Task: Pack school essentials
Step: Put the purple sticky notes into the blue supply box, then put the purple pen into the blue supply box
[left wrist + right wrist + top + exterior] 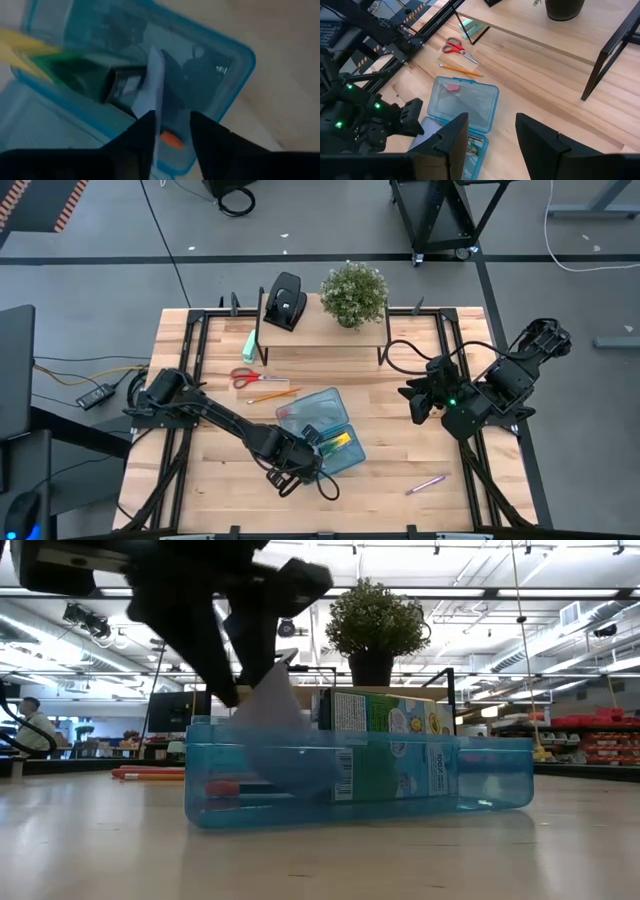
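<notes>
An open blue see-through case (322,412) lies mid-table. The yellow-green crayon box (338,444) and a small orange piece (170,139) are in it. My left gripper (171,120) is open above the case's near end (240,650). The pale blue note pad (154,85) stands on edge between its fingers, tilted, with its lower end inside the case (290,755). Red-handled scissors (249,377) and an orange pencil (268,396) lie left of the case. The pink-purple pen (427,483) lies near the table's near edge. My right gripper (414,402) is open over the table's right part. My left gripper comes at the note pad from above, slanting down into the case. The pad's upper part (156,125) lies along the inner side of one finger (142,131). The other finger (205,135) stands apart from it. The pad's lower end rests in the case.
A low wooden shelf (320,335) spans the far side, bearing a black hole punch (285,300) and a potted plant (354,292). A mint-green block (248,347) lies by the shelf's left leg. Bare table lies between the case and my right gripper.
</notes>
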`<control>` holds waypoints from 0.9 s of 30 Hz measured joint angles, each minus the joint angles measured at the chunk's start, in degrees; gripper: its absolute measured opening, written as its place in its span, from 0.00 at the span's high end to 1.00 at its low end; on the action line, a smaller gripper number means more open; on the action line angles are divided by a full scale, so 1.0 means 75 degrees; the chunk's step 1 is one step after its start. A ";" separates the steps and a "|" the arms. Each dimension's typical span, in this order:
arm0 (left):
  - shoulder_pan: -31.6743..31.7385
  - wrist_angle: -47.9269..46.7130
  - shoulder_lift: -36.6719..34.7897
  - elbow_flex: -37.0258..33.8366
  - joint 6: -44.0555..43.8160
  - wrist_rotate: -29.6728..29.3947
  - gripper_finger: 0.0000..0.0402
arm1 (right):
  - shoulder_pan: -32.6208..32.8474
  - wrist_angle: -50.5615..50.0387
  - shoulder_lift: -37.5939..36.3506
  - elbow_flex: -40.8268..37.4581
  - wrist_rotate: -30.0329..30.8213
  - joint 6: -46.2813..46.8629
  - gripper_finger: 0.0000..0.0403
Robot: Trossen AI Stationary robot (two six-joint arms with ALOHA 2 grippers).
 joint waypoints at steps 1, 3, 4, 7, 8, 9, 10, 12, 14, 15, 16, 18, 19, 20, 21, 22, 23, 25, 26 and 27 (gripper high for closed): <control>0.0003 -0.0088 0.0000 0.0000 -0.0054 -0.0001 0.64 | 0.0000 -0.0007 0.0000 0.0000 0.0002 0.0000 0.57; 0.0003 -0.0339 0.0000 0.0009 -0.0210 -0.0007 0.59 | 0.0000 -0.0015 0.0000 0.0000 0.0002 0.0000 0.57; 0.0003 -0.0550 0.0000 0.0034 -0.0267 -0.0012 0.57 | 0.0000 -0.0015 0.0000 0.0000 -0.0001 0.0000 0.57; 0.0003 -0.1072 -0.0002 0.0158 -0.0481 -0.0002 0.52 | 0.0000 -0.0020 0.0000 0.0000 0.0000 -0.0006 0.57; 0.0003 -0.1166 -0.0006 0.0182 -0.0568 -0.0003 0.51 | 0.0000 -0.0023 0.0000 0.0000 0.0009 -0.0032 0.57; 0.0003 -0.1251 -0.0009 0.0208 -0.0620 -0.0003 0.50 | 0.0000 -0.0023 0.0000 0.0000 0.0025 -0.0067 0.57; 0.0003 -0.1340 -0.0008 0.0240 -0.0639 -0.0001 0.49 | 0.0000 -0.0028 0.0000 0.0000 0.0041 -0.0103 0.57; 0.0003 -0.1416 -0.0009 0.0324 -0.0676 -0.0004 0.48 | 0.0000 -0.0035 0.0000 0.0000 0.0093 -0.0122 0.57; 0.0003 -0.1554 -0.0009 0.0409 -0.0819 -0.0004 0.48 | 0.0000 -0.0038 0.0000 0.0000 0.0162 -0.0125 0.57; 0.0003 -0.1696 -0.0009 0.0462 -0.0863 -0.0001 0.48 | 0.0000 -0.0038 0.0000 0.0000 0.0162 -0.0125 0.57; 0.0003 -0.1850 -0.0009 0.0538 -0.0892 -0.0001 0.48 | 0.0000 -0.0038 0.0000 0.0000 0.0160 -0.0125 0.57; 0.0020 -0.2169 -0.0009 0.0731 -0.0990 -0.0001 0.50 | 0.0000 -0.0038 0.0000 0.0000 0.0003 -0.0133 0.57; 0.0035 -0.2343 -0.0009 0.0827 -0.1030 0.0007 0.51 | -0.0004 -0.0038 0.0000 0.0000 -0.0267 -0.0210 0.57; 0.0062 -0.2512 -0.0011 0.0922 -0.1061 0.0034 0.52 | -0.0006 -0.0038 0.0001 0.0000 -0.0692 -0.0389 0.57; 0.0086 -0.2597 -0.0067 0.0993 -0.1083 0.0135 0.53 | -0.0006 -0.0038 0.0038 -0.0007 -0.1195 -0.0606 0.57; 0.0093 -0.2615 -0.0153 0.1025 -0.1161 0.0258 0.54 | -0.0005 -0.0040 0.0102 -0.0024 -0.1709 -0.0826 0.57; 0.0123 -0.2582 -0.0299 0.1045 -0.1262 0.0365 0.56 | 0.0001 -0.0038 0.0196 -0.0064 -0.2166 -0.1050 0.57; 0.0140 -0.2484 -0.0668 0.1033 -0.1549 0.0407 0.59 | 0.0086 -0.0010 0.0464 -0.0154 -0.3009 -0.1544 0.57; 0.0148 -0.2398 -0.0880 0.0997 -0.1713 0.0404 0.61 | 0.0154 0.0022 0.0610 -0.0189 -0.3373 -0.1794 0.57; 0.0172 -0.2351 -0.1104 0.0940 -0.1873 0.0402 0.62 | 0.0230 0.0084 0.0759 -0.0238 -0.3676 -0.2058 0.57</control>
